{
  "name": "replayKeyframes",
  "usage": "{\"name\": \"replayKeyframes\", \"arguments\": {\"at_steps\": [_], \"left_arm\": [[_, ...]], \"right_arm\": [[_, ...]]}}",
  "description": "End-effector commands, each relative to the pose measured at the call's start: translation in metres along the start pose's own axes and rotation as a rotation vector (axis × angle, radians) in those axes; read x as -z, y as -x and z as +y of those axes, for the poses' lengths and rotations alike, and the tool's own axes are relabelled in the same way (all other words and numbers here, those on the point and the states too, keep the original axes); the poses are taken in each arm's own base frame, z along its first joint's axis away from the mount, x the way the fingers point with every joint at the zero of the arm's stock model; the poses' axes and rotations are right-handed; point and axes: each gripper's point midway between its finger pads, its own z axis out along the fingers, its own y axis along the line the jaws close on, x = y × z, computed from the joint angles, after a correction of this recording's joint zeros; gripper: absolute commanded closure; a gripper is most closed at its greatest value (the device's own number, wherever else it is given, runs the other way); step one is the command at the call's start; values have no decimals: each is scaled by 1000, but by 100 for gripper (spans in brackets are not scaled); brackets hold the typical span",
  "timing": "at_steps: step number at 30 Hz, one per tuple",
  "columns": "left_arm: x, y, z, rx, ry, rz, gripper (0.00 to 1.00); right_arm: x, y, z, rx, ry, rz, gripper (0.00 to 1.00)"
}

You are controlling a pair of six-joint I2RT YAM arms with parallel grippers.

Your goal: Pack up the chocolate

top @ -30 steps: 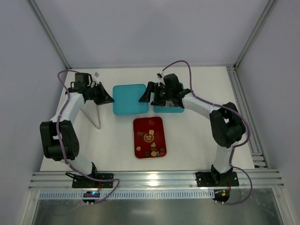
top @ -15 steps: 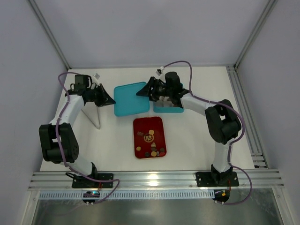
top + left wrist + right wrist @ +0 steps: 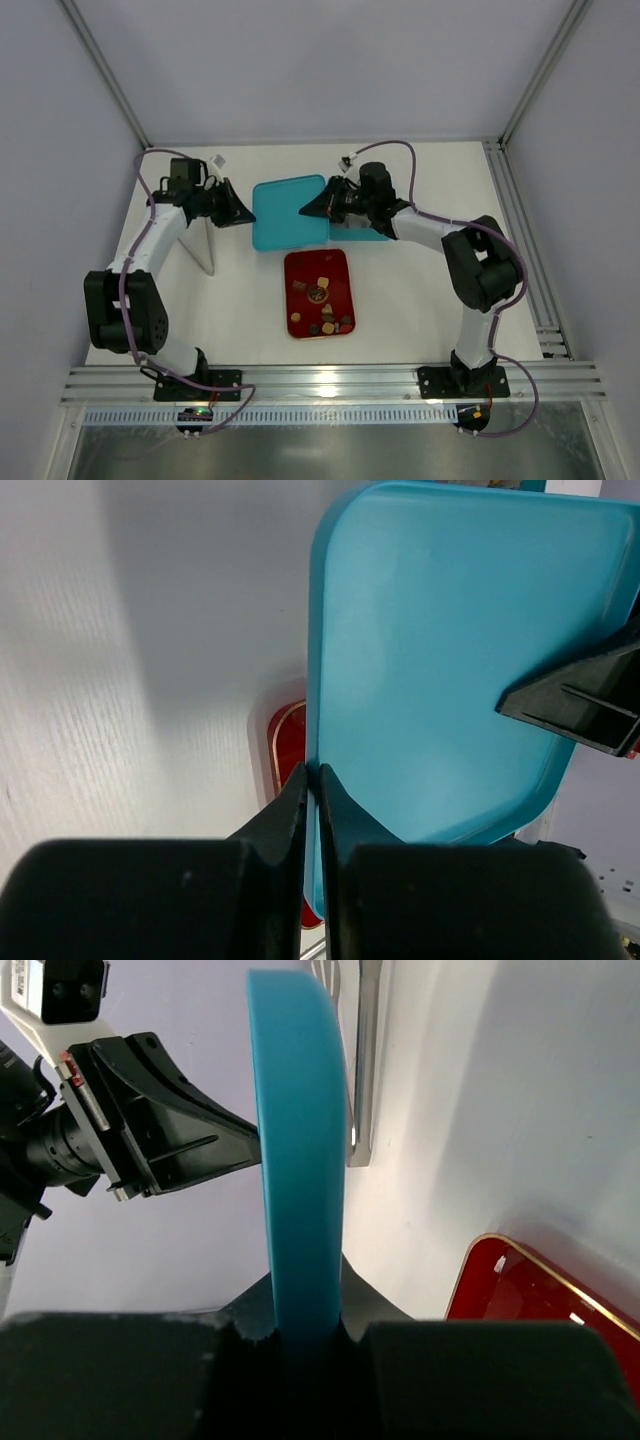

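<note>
Wrist cams are showing the grip better than top view: left gripper (image 3: 312,772) and right gripper (image 3: 305,1295) are each pinching opposite edges of the flat teal plastic tray (image 3: 290,212). Small chocolate pieces (image 3: 327,312) are sitting in the glossy red rectangular tray (image 3: 340,290), nearer, well apart from both sets of fingers.

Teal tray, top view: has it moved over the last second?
Yes. The teal tray, pinched by the left gripper and right gripper, has shifted right, lining up more closely behind the stationary red tray.

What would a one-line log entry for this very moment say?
left jaws: shut on teal tray edge | right jaws: shut on its opposite edge | chocolate: lying on red tray, none gripped
</note>
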Motion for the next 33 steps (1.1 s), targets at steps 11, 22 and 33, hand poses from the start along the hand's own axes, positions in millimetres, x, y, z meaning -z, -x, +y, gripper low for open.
{"name": "replayKeyframes", "arguments": {"at_steps": [11, 22, 33], "left_arm": [[59, 26, -73, -231, -71, -220, 32], [115, -14, -186, -805, -32, -593, 27], [88, -95, -242, -1275, 106, -747, 23]], "right_arm": [[52, 8, 46, 16, 2, -105, 96], [117, 23, 24, -110, -222, -136, 96], [161, 44, 42, -111, -314, -166, 96]]}}
